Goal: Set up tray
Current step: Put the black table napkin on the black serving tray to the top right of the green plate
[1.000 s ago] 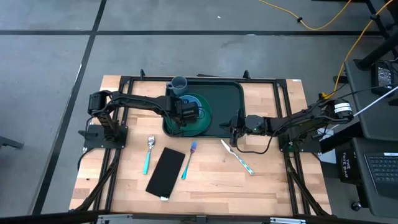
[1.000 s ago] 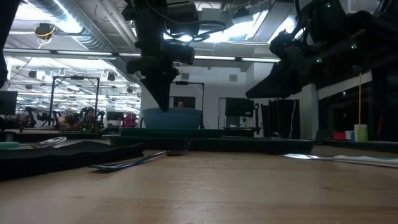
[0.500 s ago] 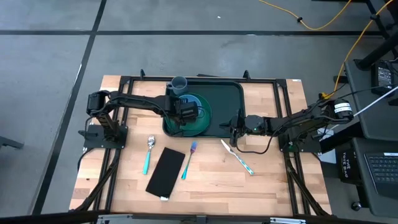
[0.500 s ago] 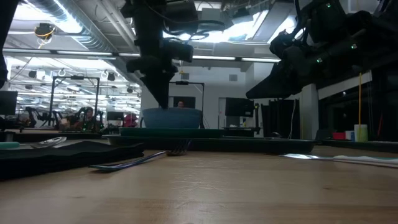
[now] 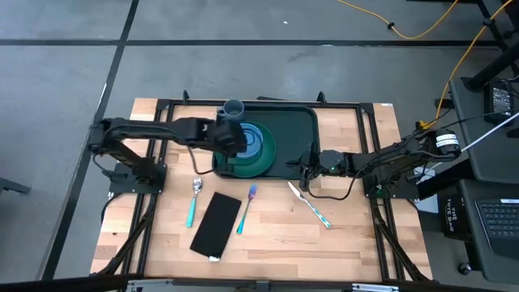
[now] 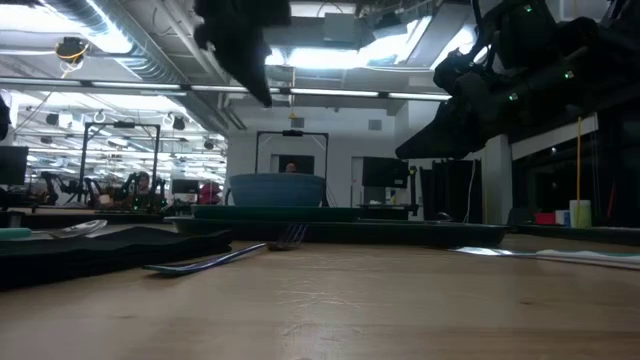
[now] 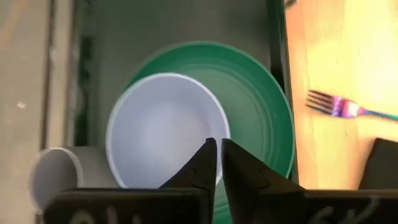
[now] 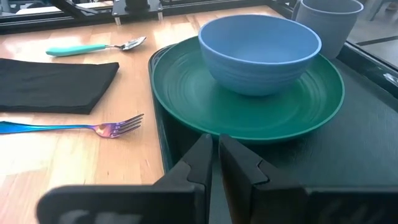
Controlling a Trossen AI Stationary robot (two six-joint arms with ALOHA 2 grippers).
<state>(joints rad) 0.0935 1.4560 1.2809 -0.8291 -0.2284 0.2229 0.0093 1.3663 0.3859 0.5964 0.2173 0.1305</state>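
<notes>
High view: the tray [image 5: 296,138] is sitting at the far centre of the table, the green plate [image 5: 263,158] and blue bowl [image 5: 254,141] are loaded in its left half with the grey cup [image 5: 233,109] at its far left corner, so the cutlery step is judged pending. The left gripper [image 5: 240,139] is being held over the bowl, fingers together and empty; the right gripper [image 5: 306,163] is being parked at the tray's near rim, fingers together, nothing clamped. Next, jaws are needing opening over the fork [image 5: 247,204], spoon [image 5: 194,200] or knife [image 5: 310,204] lying near the black napkin [image 5: 216,225]; the tray rim and plate edge are leaving the approach clear.
</notes>
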